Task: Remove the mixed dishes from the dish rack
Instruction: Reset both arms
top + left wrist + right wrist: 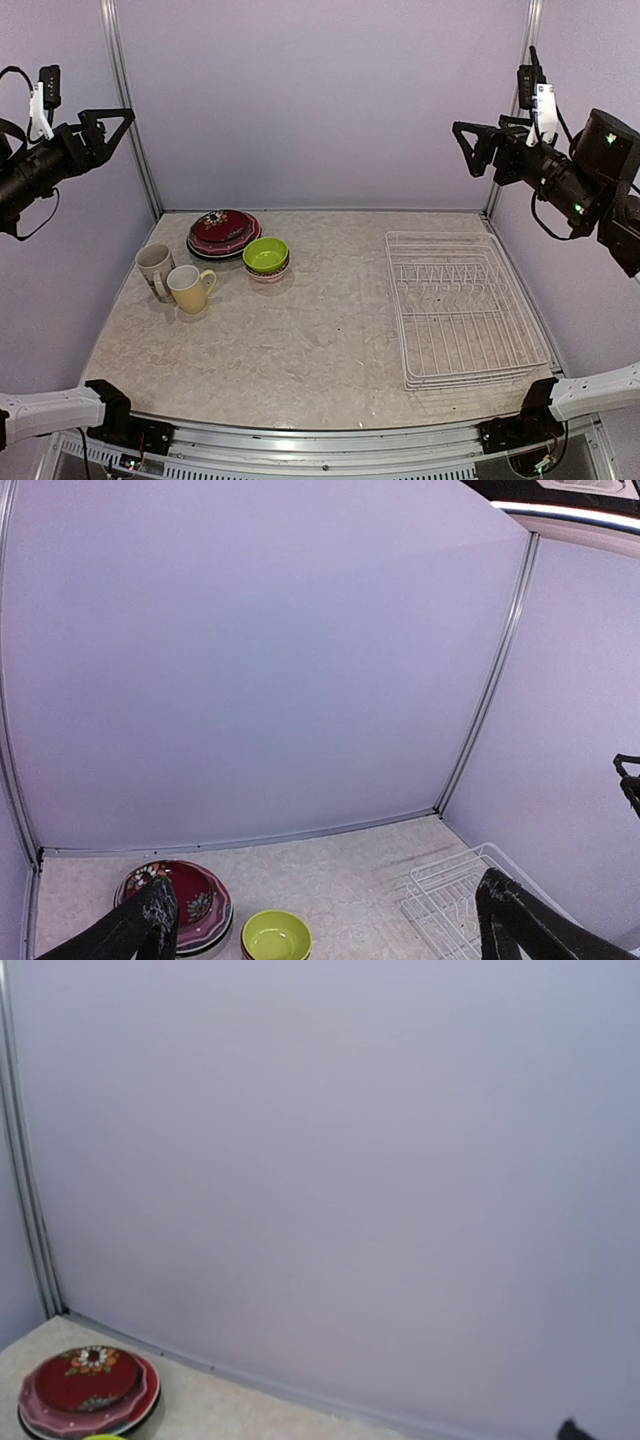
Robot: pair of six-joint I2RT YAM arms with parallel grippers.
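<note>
Over on the left side of the counter (330,345) is where all the dishes sit, well apart from the dish rack (465,310). The white wire rack lies flat on the right side with its row of plate prongs sticking up, and I can see the counter straight through its wires.

Dish rundown: a stack of plates (222,243) near the back-left corner, topped with a dark red flower-patterned dish (220,225). Can't honestly tell whether that top one is a plate or a shallow bowl. Just to its right a lime-green bowl (266,254) is nested on top of another bowl. Nearer to the arms, a cream mug (153,266) and a yellow mug (188,288) stand upright just beside each other, the yellow one's handle pointing right.

Both arms are up high, nowhere near the dishes. The left claw (110,130) hangs in the air by the left wall, and its own camera shows the two dark fingers (148,920) spread wide with nothing between them. The right claw (466,148) is raised on the right, above the rack, jaws apart too and holding nothing.
</note>
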